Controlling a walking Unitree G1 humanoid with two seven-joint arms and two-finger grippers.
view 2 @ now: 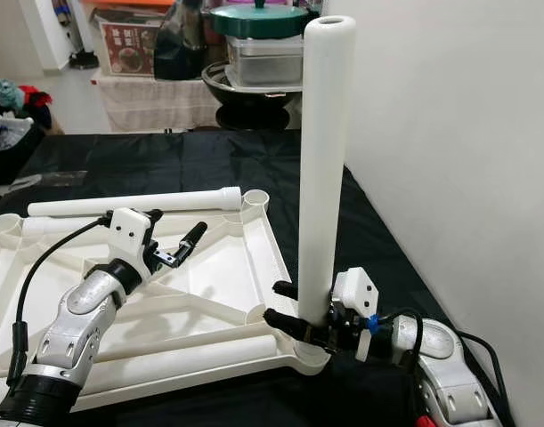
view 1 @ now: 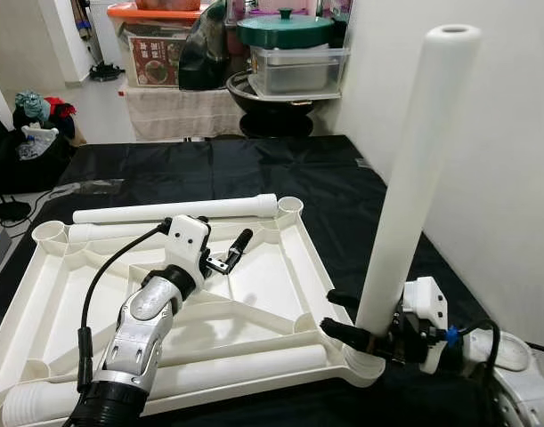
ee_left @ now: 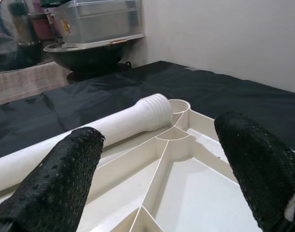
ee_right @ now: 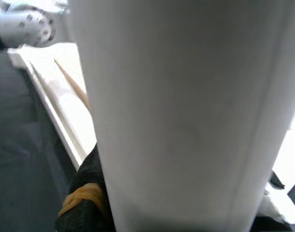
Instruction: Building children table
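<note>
The white plastic table top (view 1: 280, 267) lies upside down on a black sheet. One long white leg (view 1: 412, 178) stands upright in its near right corner socket (view 1: 365, 363). My right gripper (view 1: 334, 311) is shut on that leg's lower end, one black finger on each side; the leg (ee_right: 186, 116) fills the right wrist view. My left gripper (view 1: 231, 253) hovers open over the middle ribs of the table top, holding nothing, with its fingertips (ee_left: 55, 183) wide apart. A second leg (view 1: 174, 211) lies along the far edge, and a third leg (view 1: 209, 369) lies on the near edge.
The black sheet (view 1: 254, 169) covers the work table around the table top. A white wall (view 1: 485, 107) stands close on the right. Storage boxes, a green pot (view 1: 285, 28) and a black bowl are stacked at the back. Bags and cables lie at far left.
</note>
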